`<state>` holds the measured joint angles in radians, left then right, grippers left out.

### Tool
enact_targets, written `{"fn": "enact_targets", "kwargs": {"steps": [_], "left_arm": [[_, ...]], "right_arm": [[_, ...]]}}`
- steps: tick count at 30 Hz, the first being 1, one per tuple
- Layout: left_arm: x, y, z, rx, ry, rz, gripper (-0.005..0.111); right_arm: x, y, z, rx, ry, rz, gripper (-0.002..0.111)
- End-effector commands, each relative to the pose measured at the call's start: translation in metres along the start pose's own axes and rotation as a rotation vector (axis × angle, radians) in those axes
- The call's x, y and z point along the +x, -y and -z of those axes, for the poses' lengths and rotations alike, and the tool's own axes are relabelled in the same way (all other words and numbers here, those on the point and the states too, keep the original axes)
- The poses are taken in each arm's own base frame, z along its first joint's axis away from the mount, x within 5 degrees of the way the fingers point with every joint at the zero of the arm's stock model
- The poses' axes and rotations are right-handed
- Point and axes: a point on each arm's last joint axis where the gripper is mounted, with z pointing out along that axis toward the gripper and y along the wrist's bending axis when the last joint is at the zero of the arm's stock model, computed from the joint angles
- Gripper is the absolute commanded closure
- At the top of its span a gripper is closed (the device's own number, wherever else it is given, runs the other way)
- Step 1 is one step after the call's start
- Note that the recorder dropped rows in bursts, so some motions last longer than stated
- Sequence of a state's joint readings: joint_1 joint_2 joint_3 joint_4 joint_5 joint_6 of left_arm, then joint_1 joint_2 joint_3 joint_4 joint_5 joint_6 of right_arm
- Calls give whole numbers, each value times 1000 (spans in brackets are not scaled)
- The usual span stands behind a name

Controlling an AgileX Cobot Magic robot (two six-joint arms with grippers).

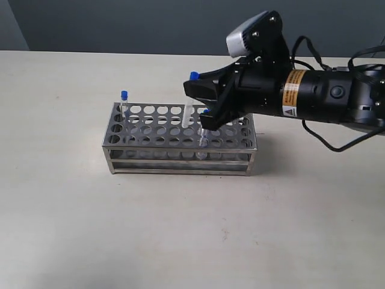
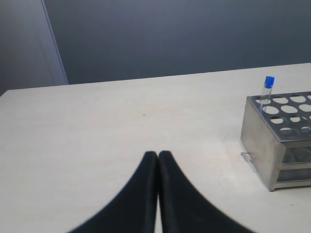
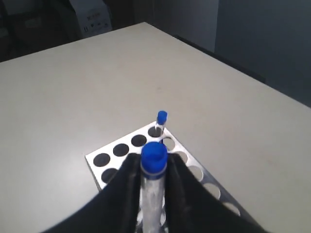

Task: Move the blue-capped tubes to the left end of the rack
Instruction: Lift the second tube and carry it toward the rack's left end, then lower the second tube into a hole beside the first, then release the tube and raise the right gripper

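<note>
The shiny metal rack (image 1: 150, 127) stands in the middle of the table. One blue-capped tube (image 1: 124, 101) stands in the back corner hole at the rack's left end; it also shows as the tube (image 2: 267, 88) in the left wrist view and the tube (image 3: 162, 118) in the right wrist view. My right gripper (image 1: 195, 90) hovers over the rack's right half, shut on another blue-capped tube (image 3: 154, 160), held just below its cap and roughly upright. A further clear tube (image 1: 203, 141) stands in the rack beneath the gripper, its cap mostly hidden. My left gripper (image 2: 158, 155) is shut and empty over bare table, left of the rack (image 2: 272, 141).
The right arm (image 1: 325, 93) with its cables reaches in from the right, above the rack's right end. The pale tabletop (image 1: 180, 229) surrounds the rack, with a dark wall behind it.
</note>
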<state>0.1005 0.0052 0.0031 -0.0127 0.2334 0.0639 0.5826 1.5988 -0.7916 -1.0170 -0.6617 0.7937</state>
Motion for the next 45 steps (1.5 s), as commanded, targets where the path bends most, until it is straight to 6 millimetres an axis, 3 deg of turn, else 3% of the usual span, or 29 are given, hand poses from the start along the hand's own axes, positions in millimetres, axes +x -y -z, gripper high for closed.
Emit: {"fn": "enact_targets", "kwargs": {"steps": [1,9,20,34,45], "left_arm": [[-2,0,1,3,12,6,106],[-2,0,1,3,12,6,106],[-2,0,1,3,12,6,106],[-2,0,1,3,12,6,106],[-2,0,1,3,12,6,106]], "right_arm": [[-16,-9,-16,-50,34,42,109],[-19,-27,-74,-160,35,122,109],[-9,-6,-130,-111,-10,140,109],[8,5,-156,-93,-41,126,109],[18,5,-158,-110,-70,142,109]]}}
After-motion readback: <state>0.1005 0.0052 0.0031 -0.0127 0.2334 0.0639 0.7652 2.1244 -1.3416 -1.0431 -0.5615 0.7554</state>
